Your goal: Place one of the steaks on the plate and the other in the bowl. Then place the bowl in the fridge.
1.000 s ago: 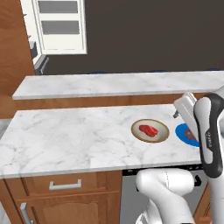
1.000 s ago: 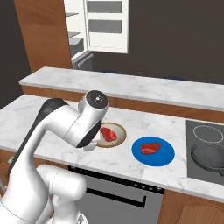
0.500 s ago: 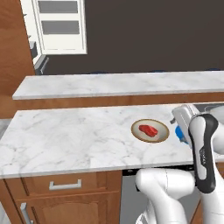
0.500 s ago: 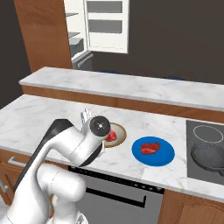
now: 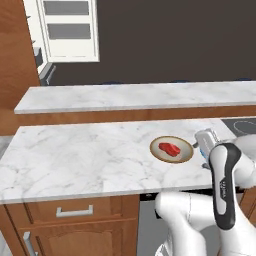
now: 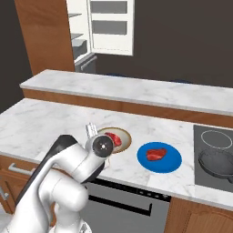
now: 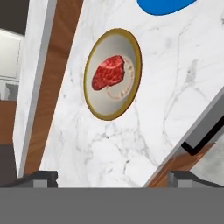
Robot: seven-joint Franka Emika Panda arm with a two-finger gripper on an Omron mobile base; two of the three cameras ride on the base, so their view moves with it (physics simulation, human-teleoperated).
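One steak (image 6: 156, 154) is lying on the blue plate (image 6: 174, 161), and the other steak (image 7: 108, 72) is resting inside the tan bowl (image 7: 133, 87), so the sorting looks finished and the bowl is waiting to be carried to the fridge (image 6: 102, 32).

The pincer (image 7: 113, 177) is hanging with its jaws spread wide and nothing between them, hovering near the front edge of the marble tabletop (image 5: 85, 155), looking toward the bowl but apart from it.

The bowl is probably handling as a stiff, light, shallow dish with a smooth glazed surface, so it may be slipping if pinched loosely. The brown rim is offering the only real hold: one finger inside, one outside, on the nearer side, away from the meat. The steak inside is soft and loose, so the bowl is wanting to be kept level.

The bowl is sitting just beside the plate without touching it, as far as the right base view is showing. Open marble is stretching away on the side opposite the plate. The raised back ledge (image 5: 140, 95) is standing behind the bowl, and the fridge is standing open far beyond it, so the lift is needing to clear that ledge.
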